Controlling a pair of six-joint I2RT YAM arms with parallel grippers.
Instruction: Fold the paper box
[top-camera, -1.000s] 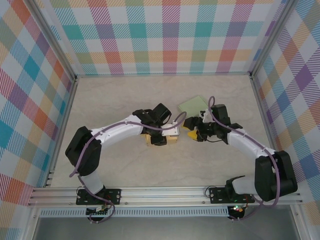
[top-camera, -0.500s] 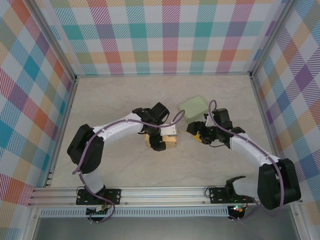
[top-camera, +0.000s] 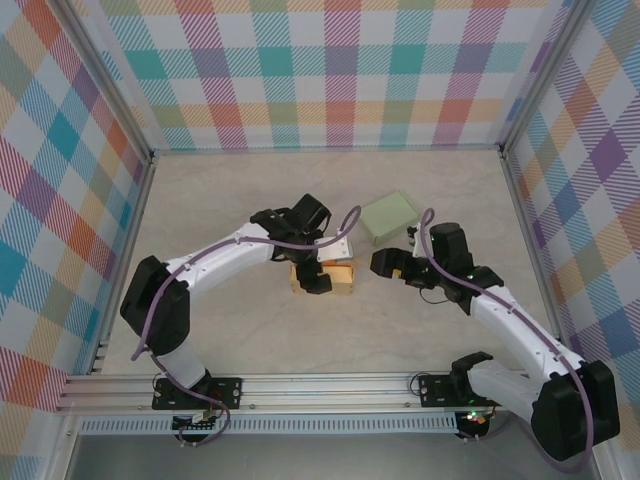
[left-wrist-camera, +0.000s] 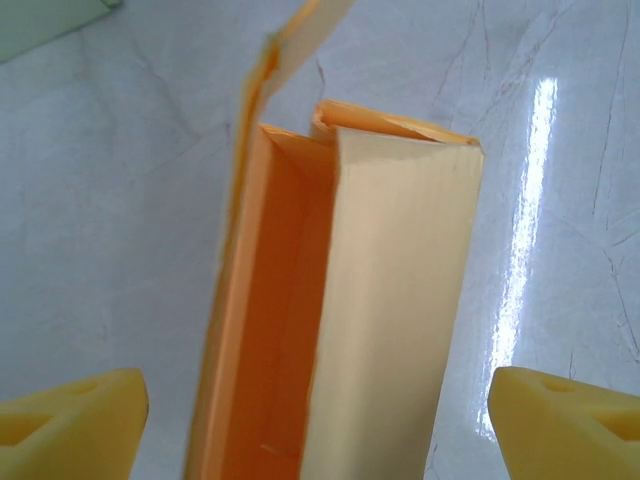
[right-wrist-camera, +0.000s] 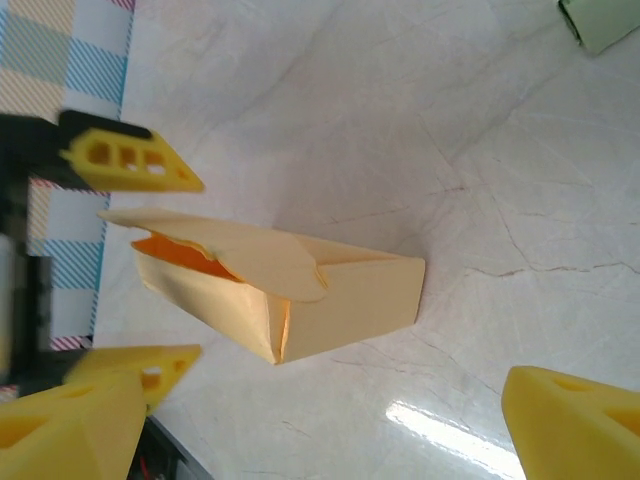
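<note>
The pale yellow paper box (top-camera: 344, 280) lies on the marble table with an orange interior and its lid flap partly raised. In the left wrist view the box (left-wrist-camera: 390, 300) runs lengthwise between my left gripper's (left-wrist-camera: 320, 430) wide-open yellow fingertips (left-wrist-camera: 70, 430); its long opening still shows. My left gripper (top-camera: 318, 275) hovers right over the box. My right gripper (top-camera: 385, 263) stands open a short way to the box's right, with nothing between its fingers. The right wrist view shows the box (right-wrist-camera: 340, 290) from its end, the curved flap (right-wrist-camera: 240, 255) drooping over the opening, beyond my right gripper (right-wrist-camera: 320, 430).
A pale green folded box (top-camera: 390, 217) sits behind the right gripper, also at the corner of the right wrist view as the green box (right-wrist-camera: 605, 20). Checked walls and a metal frame enclose the table on three sides. Bare marble (top-camera: 200, 200) lies to the left and back.
The right gripper has turned and opened wider, still to the right of the yellow box. The left gripper has shifted slightly over the box, still open.
</note>
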